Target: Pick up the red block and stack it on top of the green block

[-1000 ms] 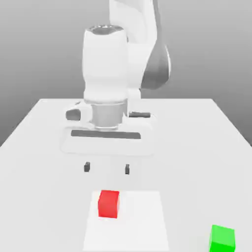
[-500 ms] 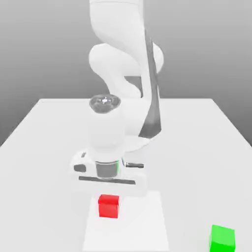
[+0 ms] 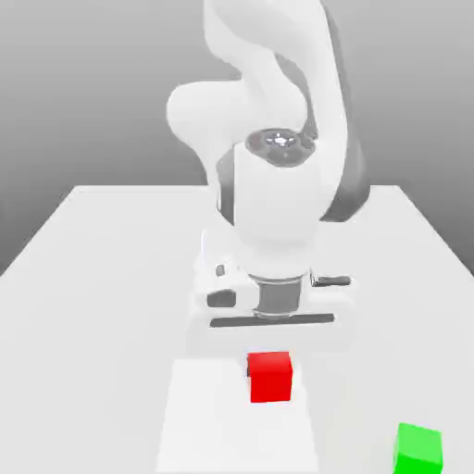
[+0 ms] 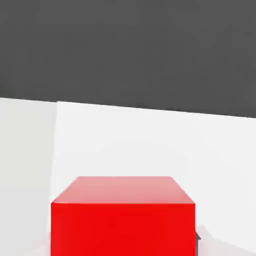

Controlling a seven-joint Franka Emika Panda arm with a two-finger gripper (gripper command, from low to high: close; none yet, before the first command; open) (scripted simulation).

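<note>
I am gripping the red block (image 3: 270,376) with the gripper (image 3: 271,356) closed on it, carrying it above the table (image 3: 83,278) toward the green block (image 3: 418,449) waiting at the near edge, stacking undone.

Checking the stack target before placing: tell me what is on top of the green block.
Nothing sits on the green block; its top face is bare in the exterior view. The red block is apart from it, toward that view's left, just below the tool. The green block's underside is hidden.
</note>
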